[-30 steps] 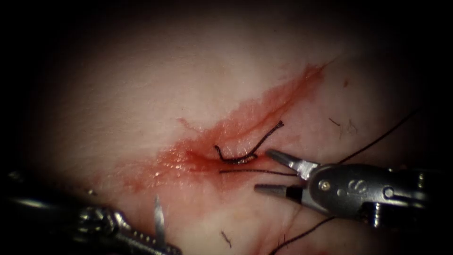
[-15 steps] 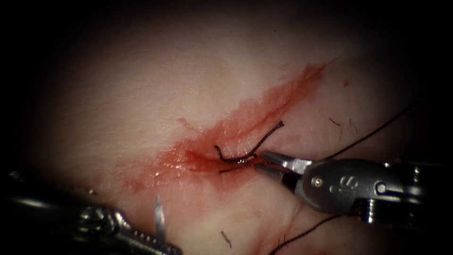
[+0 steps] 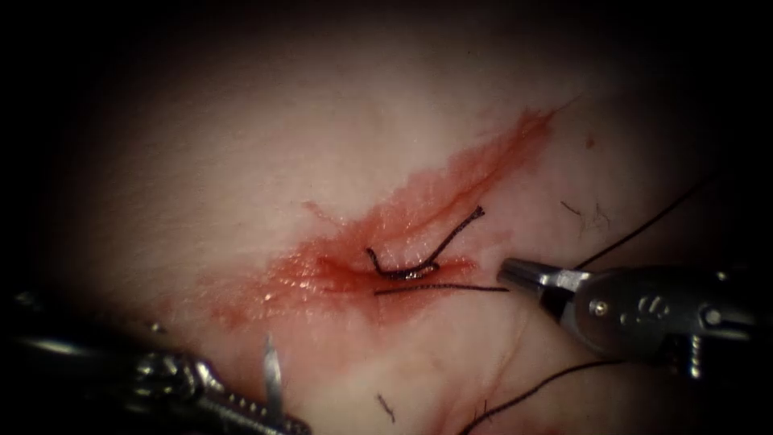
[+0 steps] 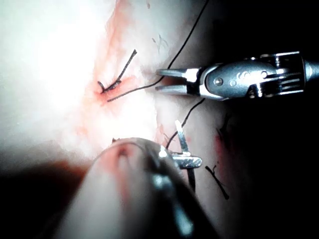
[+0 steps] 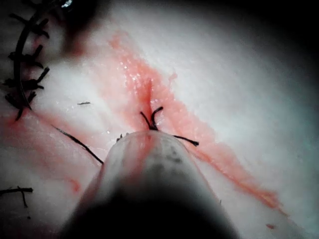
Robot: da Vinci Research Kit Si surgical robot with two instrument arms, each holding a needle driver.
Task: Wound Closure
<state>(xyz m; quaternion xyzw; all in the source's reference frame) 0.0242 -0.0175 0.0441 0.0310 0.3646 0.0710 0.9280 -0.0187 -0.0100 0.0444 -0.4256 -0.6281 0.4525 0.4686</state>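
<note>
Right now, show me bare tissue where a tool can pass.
Free: pale tissue above and left of the cut. Crowded: knot, thread and the open, empty right gripper right of it; lower left, the left gripper holds the needle mid-curve, out of the tissue.

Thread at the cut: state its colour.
The thread is black, clearest in the endoscope view.

Surgical practice bench, cut tissue [image 3: 266,161], knotted thread [image 3: 419,270]

There were two tools, the left tool [image 3: 272,379] and the right tool [image 3: 515,274], one needle [image 3: 272,374], and one cut [image 3: 403,242] in one tissue [image 3: 266,145].
</note>
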